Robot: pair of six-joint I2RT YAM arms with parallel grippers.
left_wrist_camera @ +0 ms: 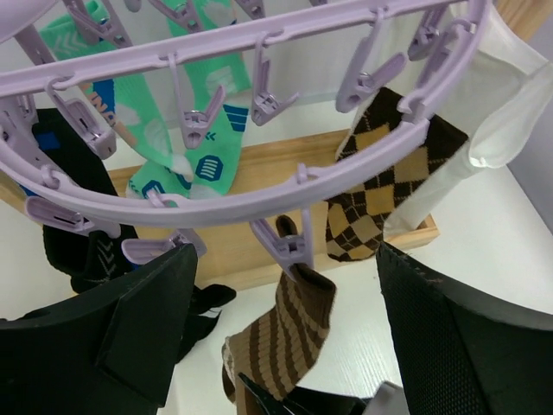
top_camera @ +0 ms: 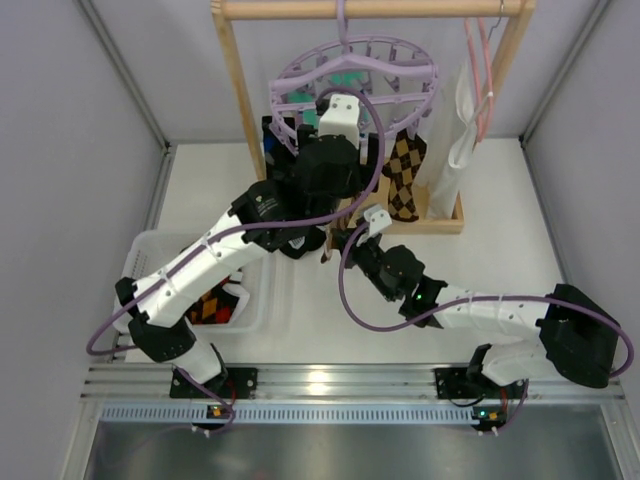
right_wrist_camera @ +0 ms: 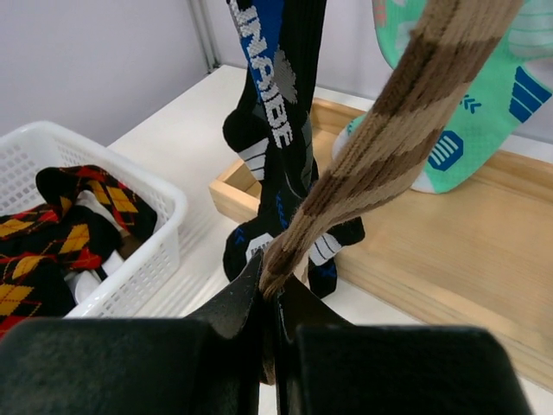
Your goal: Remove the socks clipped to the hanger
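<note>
Scanning from the left of the desk [top_camera: 480,250]: white basket [top_camera: 148,240] with a red-and-yellow argyle pair [top_camera: 212,308] inside, close to the wooden rack [top_camera: 238,90].

Next, the lavender hanger [left_wrist_camera: 216,212] on that rack, with a black sock [left_wrist_camera: 69,233] and two teal-and-white socks [left_wrist_camera: 190,147] clipped toward its left.

At the near edge of the ring, note the left hand [left_wrist_camera: 285,259]: fingers spread wide on either side of one clip peg [left_wrist_camera: 289,246], gripping nothing. Clipped in that peg: the brown striped sock [left_wrist_camera: 285,337], drawn down at a slant.

Just to the right and lower, the right hand [right_wrist_camera: 270,294], pressed together on the lower end of the striped sock.

Further right, a brown-yellow argyle sock [left_wrist_camera: 380,181] clipped to the ring. Beyond it, a long white cloth [left_wrist_camera: 510,112], not part of the job.

Step in hand, as judged: freeing the striped sock, lower end secured, peg not yet opened.

For the next move, likely:
- Close the left hand on the peg's levers to release its bite, or pull down steadily with the right hand.
- Keep the pull in line with the peg.
- Expect sway from the hanger on its hook.
- Carry the sock to the basket.

Several more clipped socks to follow.
</note>
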